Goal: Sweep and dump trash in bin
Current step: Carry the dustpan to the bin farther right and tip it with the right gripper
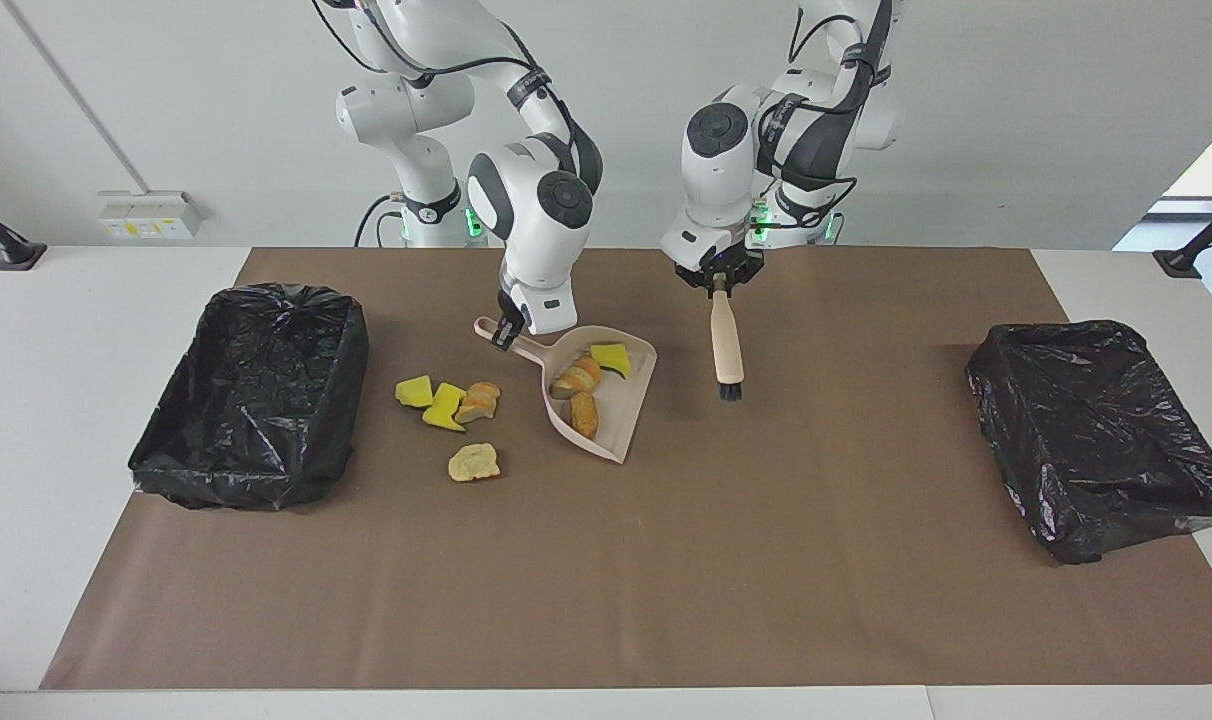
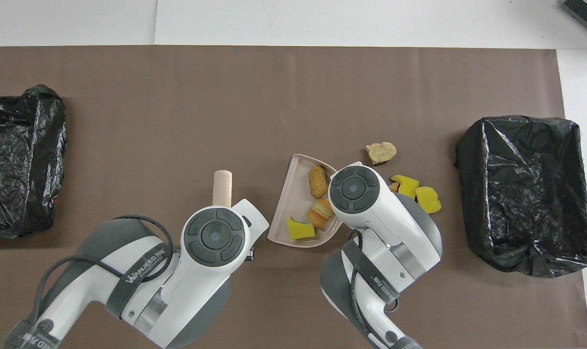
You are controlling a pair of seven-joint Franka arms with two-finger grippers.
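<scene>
Brush first: that wooden-handled hand brush with the dark bristles is held pretty much level, pointing away from the robots, bristles over the brown paper mat, with the left gripper clamped on the near end of its handle. From overhead you mostly just see the far end of the brush poking out past the left wrist. Right gripper is pinched shut on the handle of the beige plastic dustpan, which sits on the mat beside the brush, toward the right arm's end of the table, with its open lip facing the left arm's end. Trash-wise, three pieces are in the pan: a bright yellow sponge chunk near the lip on the robots' side, a tan-orange bread-like lump next to it, and another bready lump farthest from the robots. Four more are loose on the mat between the pan and the black-bag-lined bin at the right arm's end: two yellow sponge pieces touching each other, a bread lump right up against them, and a pale tan lump a bit farther from the robots. Second black-lined bin sits well apart at the left arm's end.
</scene>
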